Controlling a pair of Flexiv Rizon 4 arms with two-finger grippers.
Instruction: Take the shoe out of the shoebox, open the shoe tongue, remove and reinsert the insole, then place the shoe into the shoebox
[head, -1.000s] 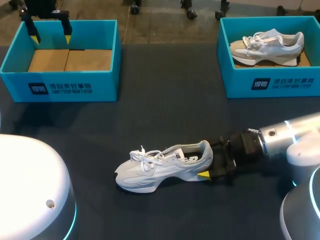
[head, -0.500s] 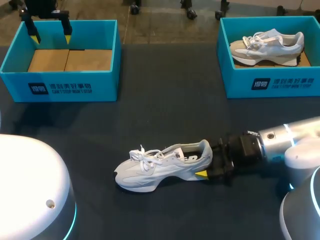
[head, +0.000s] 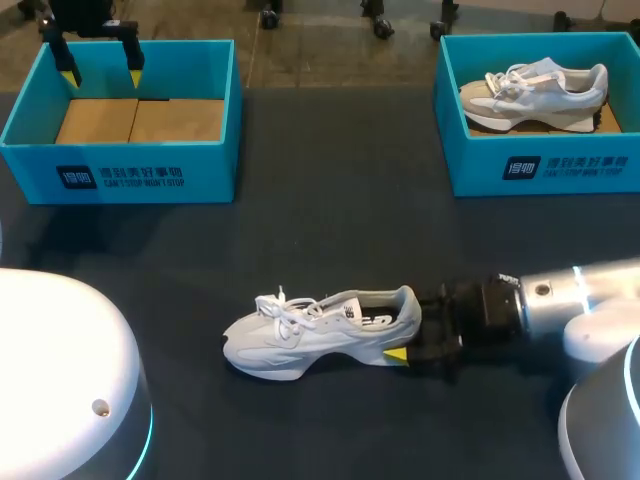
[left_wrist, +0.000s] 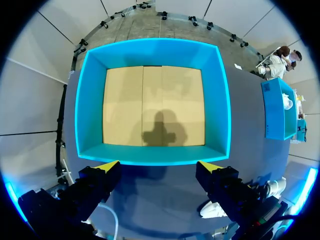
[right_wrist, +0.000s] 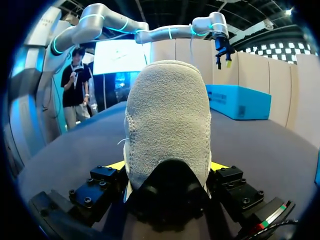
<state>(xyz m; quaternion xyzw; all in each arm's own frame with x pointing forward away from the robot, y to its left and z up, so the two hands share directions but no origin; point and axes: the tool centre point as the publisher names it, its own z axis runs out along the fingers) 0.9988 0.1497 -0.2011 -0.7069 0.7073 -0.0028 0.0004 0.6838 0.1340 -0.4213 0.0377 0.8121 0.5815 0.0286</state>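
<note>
A pale grey sneaker (head: 310, 335) lies on its sole on the dark table, toe to the left, white laces loose. My right gripper (head: 408, 336) comes in from the right and is shut on the heel; one yellow fingertip (head: 397, 354) shows at the near side. In the right wrist view the fuzzy heel (right_wrist: 167, 115) fills the space between the two fingers, which press on it from both sides. My left gripper (head: 100, 62) hangs open over the empty left shoebox (head: 120, 165). In its own view, the left gripper (left_wrist: 159, 165) looks down on the box's tan floor (left_wrist: 152, 105).
A second teal shoebox (head: 540, 165) at the back right holds another grey-and-beige sneaker (head: 535, 95). Both boxes stand along the table's far edge. Bare dark tabletop (head: 330, 230) lies between the boxes and the shoe.
The right gripper closed a little onto the heel and moved left and slightly nearer, and the shoe slid with it. The left arm stayed still.
</note>
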